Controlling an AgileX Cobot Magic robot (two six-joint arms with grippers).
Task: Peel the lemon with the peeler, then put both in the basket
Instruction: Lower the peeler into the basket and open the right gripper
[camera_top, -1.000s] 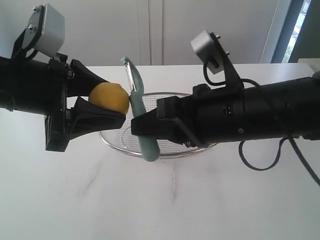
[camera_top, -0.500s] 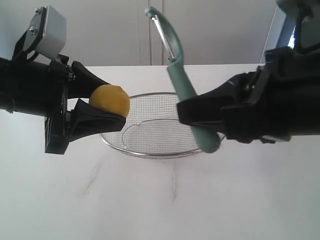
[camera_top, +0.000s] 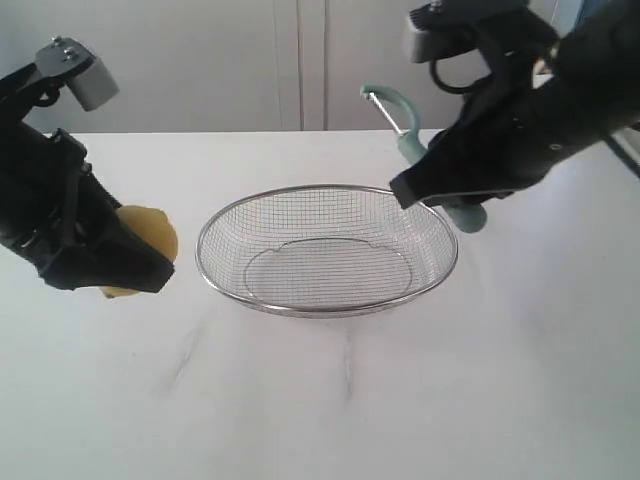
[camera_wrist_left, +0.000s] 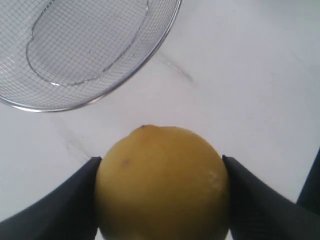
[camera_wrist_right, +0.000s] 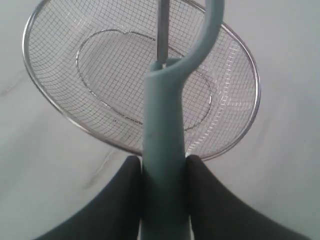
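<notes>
My left gripper is shut on the yellow lemon, left of the wire basket; in the left wrist view the lemon fills the space between both black fingers. Over the basket's right rim my right gripper is shut on the teal handle of the peeler, whose blade head sticks up and back. In the right wrist view the peeler points across the basket below it.
The basket holds nothing and stands mid-table on a white marbled top. A white wall with cabinet doors rises behind the table's far edge.
Both arms have pulled apart and away from the middle. The left arm swung left and down with the lemon. The right arm moved right and back with the peeler.
</notes>
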